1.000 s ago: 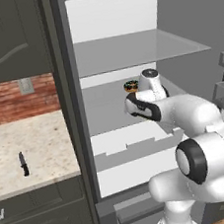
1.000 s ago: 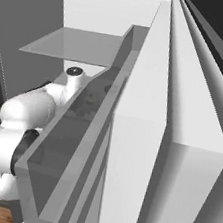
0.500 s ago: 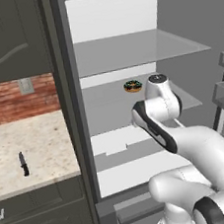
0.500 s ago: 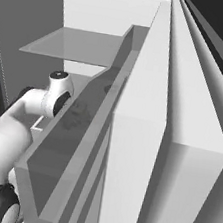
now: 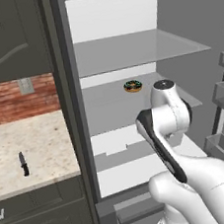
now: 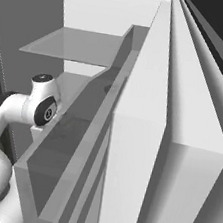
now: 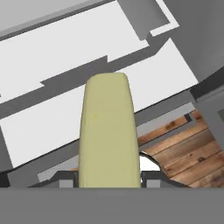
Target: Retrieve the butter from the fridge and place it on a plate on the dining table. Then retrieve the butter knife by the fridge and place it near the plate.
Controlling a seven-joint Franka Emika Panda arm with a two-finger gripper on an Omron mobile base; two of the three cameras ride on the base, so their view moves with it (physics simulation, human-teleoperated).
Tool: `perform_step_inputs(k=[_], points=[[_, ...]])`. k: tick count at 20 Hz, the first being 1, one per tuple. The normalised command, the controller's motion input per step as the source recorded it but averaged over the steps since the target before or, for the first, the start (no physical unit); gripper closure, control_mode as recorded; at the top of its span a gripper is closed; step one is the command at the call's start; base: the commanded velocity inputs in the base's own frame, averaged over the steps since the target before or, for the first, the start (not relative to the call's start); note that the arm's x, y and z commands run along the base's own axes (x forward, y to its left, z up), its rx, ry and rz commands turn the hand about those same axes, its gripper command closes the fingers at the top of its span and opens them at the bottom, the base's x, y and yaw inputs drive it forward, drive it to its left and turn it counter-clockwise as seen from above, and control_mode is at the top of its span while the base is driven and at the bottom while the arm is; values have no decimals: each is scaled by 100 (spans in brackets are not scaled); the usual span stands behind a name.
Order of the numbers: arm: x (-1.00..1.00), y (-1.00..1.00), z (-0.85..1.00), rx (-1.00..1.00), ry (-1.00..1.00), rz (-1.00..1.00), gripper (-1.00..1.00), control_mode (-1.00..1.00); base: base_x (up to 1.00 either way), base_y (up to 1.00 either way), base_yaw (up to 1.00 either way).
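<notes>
In the hand view the butter [image 7: 107, 131], a pale yellow-green block, stands lengthwise between my two fingers, and my gripper [image 7: 108, 179] is shut on it. Beyond it lie the white lower shelves of the open fridge [image 5: 112, 14] and a strip of wooden floor. The left base view has my arm folded in front of the fridge's opening, with the hand hidden behind the forearm. The black butter knife [image 5: 23, 163] lies on the stone counter left of the fridge. The plate and the dining table are out of view.
A dark ring-shaped donut [image 5: 132, 86] sits on the fridge's middle glass shelf. The open fridge door [image 6: 145, 139] with its bins stands close on my right. Dark-grey cabinets [image 5: 11, 42] and a brick wall frame the counter [image 5: 38, 143] at left.
My hand has drawn back from the middle shelf near the donut, out toward the fridge's front, and turned downward with the butter still held. The donut and the knife have not moved.
</notes>
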Motion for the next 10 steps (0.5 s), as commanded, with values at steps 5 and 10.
perform_step_inputs(k=[5, 10], points=[[-49, -9, 57, -3, 3, 11, 100, -100, 0, 0, 0], [-18, -5, 36, 0, 6, 30, 100, -100, 0, 0, 0]])
